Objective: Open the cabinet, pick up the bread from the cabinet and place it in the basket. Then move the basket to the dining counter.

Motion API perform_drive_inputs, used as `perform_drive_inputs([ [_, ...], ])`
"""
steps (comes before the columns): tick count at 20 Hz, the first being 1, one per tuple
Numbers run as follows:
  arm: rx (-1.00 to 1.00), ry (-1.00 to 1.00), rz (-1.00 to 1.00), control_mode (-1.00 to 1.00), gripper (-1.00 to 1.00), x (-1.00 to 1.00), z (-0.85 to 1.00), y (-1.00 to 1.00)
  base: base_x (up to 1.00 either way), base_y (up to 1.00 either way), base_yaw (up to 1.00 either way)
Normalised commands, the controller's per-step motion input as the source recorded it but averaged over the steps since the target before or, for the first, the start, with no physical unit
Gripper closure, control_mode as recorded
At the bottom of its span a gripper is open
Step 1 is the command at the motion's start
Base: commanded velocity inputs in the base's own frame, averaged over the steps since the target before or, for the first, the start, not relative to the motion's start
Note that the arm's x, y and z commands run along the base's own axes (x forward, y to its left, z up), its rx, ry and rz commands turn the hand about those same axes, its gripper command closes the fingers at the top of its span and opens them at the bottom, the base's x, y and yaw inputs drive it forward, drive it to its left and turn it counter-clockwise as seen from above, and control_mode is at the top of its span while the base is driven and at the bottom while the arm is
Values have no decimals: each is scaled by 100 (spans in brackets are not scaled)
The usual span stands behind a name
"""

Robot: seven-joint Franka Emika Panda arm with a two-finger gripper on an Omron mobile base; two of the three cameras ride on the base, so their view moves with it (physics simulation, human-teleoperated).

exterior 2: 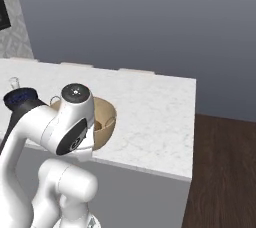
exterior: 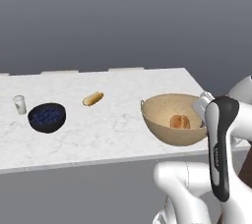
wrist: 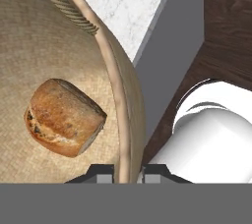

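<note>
The tan basket (exterior: 166,137) (exterior 2: 108,128) (wrist: 34,46) is at the front right corner of the white marble dining counter (exterior: 98,137) (exterior 2: 150,114). I cannot tell whether it rests on the slab or hangs just above it. The golden-brown bread (exterior: 180,122) (wrist: 64,117) lies inside the basket on its bottom. My gripper (wrist: 129,171) is shut on the basket's rim at its right side, one fingertip inside the wall and one outside. My own arm hides part of the basket in the right base view. The cabinet is out of view.
On the counter's left stand a dark bowl of blue berries (exterior: 47,117) (exterior 2: 20,97) and a small glass (exterior: 19,104) (exterior 2: 13,83). An orange-tan roll (exterior: 93,98) lies mid-counter. Right of the counter's end is dark wooden floor (exterior 2: 225,172).
</note>
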Motion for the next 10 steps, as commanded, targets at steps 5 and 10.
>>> perform_drive_inputs([
  [5, 0, 0, -1, -100, 100, 33, 0, 5, 19, 6, -1],
  [10, 0, 0, 0, -100, 100, 73, 0, 2, 0, 0, 0],
])
